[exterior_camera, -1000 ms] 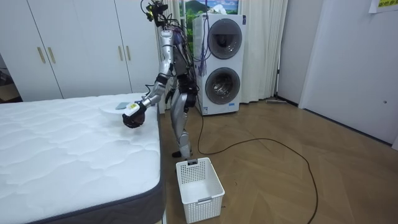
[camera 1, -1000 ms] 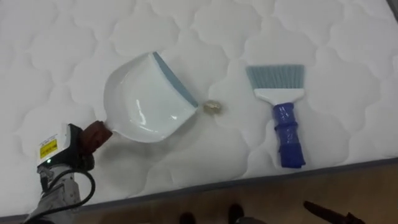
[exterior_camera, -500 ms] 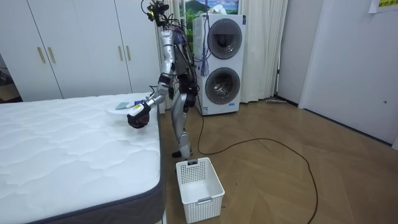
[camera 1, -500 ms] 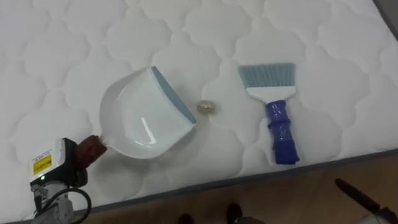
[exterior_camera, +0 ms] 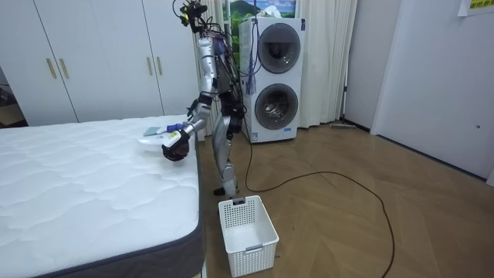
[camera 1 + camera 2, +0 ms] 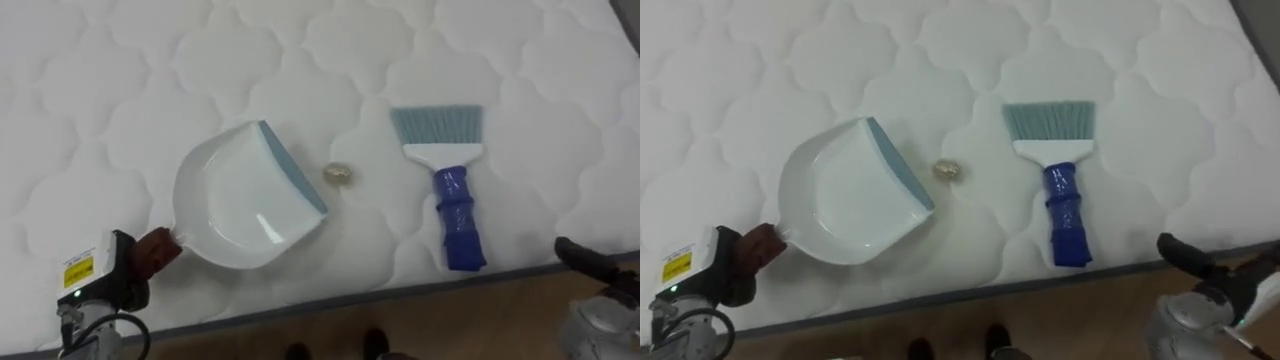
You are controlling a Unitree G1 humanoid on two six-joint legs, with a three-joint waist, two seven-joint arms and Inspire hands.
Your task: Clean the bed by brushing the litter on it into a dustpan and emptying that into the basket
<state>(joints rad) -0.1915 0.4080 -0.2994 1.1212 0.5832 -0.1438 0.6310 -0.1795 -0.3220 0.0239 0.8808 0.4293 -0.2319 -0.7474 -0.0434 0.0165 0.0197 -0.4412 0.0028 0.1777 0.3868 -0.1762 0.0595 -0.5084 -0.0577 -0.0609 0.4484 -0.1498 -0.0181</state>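
Note:
A white dustpan [image 6: 240,200] with a blue-grey lip lies on the white quilted mattress [image 6: 120,90]. My left hand [image 6: 102,278] is shut on its brown handle at the lower left. A small beige scrap [image 6: 339,173] lies just right of the lip, not touching it. Further right lies a brush [image 6: 458,215] with a blue handle and blue-grey bristles pointing away from me. My right hand [image 6: 588,262] comes in at the lower right beside the bed's edge, a straight dark finger pointing toward the brush handle, a short way from it.
In the room view I stand at the bed's side near its corner. A white basket [image 5: 247,224] stands on the wooden floor by the bed. Stacked washing machines [image 5: 275,77] are behind me, wardrobes [image 5: 93,62] beyond the bed.
My right hand has risen into view at the lower right and neared the brush handle. The dustpan's lip has drawn a little away from the scrap. Brush and scrap lie as before.

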